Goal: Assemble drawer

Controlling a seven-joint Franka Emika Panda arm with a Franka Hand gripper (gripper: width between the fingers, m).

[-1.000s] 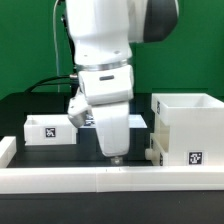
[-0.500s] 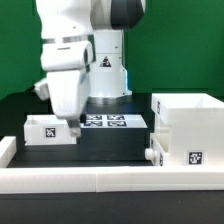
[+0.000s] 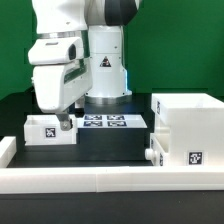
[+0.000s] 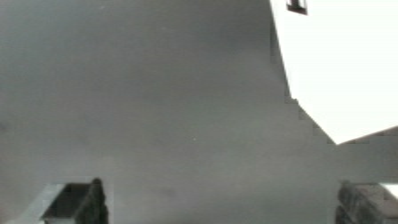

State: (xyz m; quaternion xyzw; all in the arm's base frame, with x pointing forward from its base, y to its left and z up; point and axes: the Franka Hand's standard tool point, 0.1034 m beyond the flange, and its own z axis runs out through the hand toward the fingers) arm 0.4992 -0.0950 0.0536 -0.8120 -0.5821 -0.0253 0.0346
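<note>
The tall white casing [image 3: 186, 118] stands at the exterior view's right with a tag on its front. A knobbed tray front [image 3: 151, 154] shows low at the casing's left side. The second low tray [image 3: 45, 130], with a tag, lies at the exterior view's left. My gripper [image 3: 65, 123] hangs in front of that tray's right end. In the wrist view my gripper [image 4: 222, 205] is open, its fingertips [image 4: 75, 200] far apart with only dark table between them. A white part [image 4: 347, 60] with a tag corner lies ahead, off to one side.
The marker board [image 3: 105, 122] lies flat in the middle behind the parts. A low white rim wall [image 3: 110, 180] runs along the front and turns up at the left corner [image 3: 6, 148]. The robot's base [image 3: 105, 70] stands behind the marker board.
The arm has swung from the middle front of the table to the exterior view's left. The gripper now hangs by the left tray. The parts have not moved.
</note>
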